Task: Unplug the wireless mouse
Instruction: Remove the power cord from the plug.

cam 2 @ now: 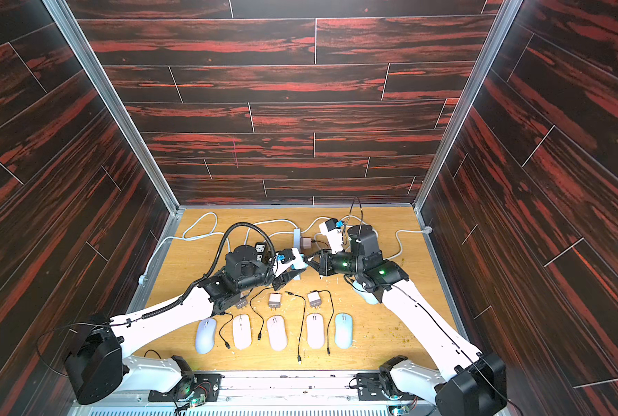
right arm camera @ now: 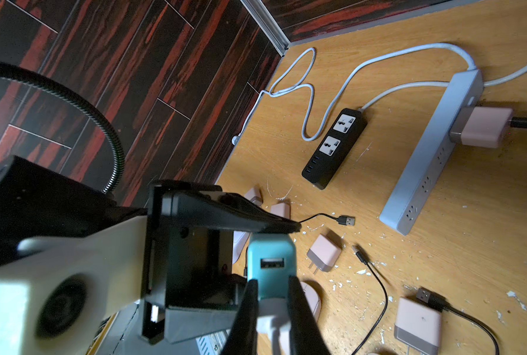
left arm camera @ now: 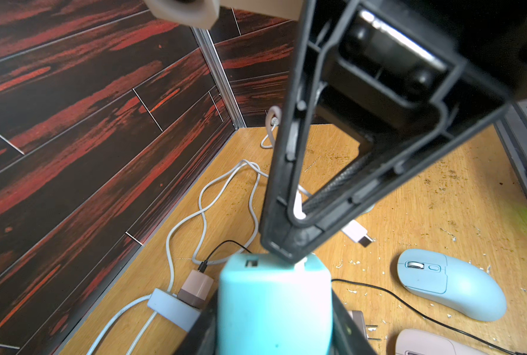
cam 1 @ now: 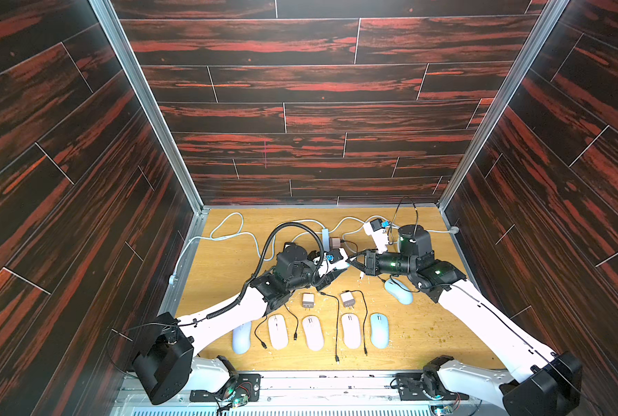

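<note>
At the middle of the table (cam 1: 221, 273) we see the two arms meeting tip to tip. The left gripper (cam 1: 337, 269) is clamped on a teal charger block (left arm camera: 274, 304), its fingers pressed to the block's two sides, holding it raised above the wood. The right gripper (cam 1: 353, 262) comes in from 3 o'clock and has its fingers pinched onto a white plug (right arm camera: 271, 313) seated in the end of that block, with a bare USB port just beside it.

A white connector end (left arm camera: 359, 235) shows just past the right gripper's finger, plugged into nothing. The pale blue mouse (cam 1: 399, 291) lies on the table at about 4 o'clock from the meeting point, partly under the right arm. It is near that connector but apart from it; whether a lead enters it we cannot tell.

A row of five mice (cam 1: 312, 333) sits at 6 o'clock. At 12 o'clock a grey power strip (right arm camera: 431, 153) carries a pink adapter (right arm camera: 483, 126) — a black power strip (right arm camera: 334, 147) lies at 10 o'clock, near it.
</note>
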Controlling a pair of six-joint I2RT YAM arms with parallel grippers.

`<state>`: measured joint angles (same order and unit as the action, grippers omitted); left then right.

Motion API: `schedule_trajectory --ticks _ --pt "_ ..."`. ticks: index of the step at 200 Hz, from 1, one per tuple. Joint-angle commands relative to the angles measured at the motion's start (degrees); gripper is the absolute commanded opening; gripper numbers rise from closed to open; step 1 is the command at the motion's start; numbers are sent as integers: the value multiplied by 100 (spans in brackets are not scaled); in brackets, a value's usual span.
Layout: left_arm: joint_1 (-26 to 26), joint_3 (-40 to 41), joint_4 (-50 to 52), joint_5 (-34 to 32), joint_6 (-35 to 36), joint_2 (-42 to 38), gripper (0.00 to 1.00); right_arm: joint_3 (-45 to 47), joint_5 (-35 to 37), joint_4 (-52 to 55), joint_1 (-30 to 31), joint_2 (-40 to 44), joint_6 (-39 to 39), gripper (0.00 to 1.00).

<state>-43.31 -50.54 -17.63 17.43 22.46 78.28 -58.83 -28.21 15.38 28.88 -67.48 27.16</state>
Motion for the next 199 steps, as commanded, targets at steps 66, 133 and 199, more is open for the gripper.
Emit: schedule_trajectory --ticks 66,133,199 --pt "16 210 259 -135 264 -315 0 156 1174 3 -249 880 193 0" --pt "16 268 467 -121 442 -400 0 152 1387 107 -392 1045 230 0" --pt "23 357 455 -148 376 -445 0 269 1869 240 -524 1427 326 0"
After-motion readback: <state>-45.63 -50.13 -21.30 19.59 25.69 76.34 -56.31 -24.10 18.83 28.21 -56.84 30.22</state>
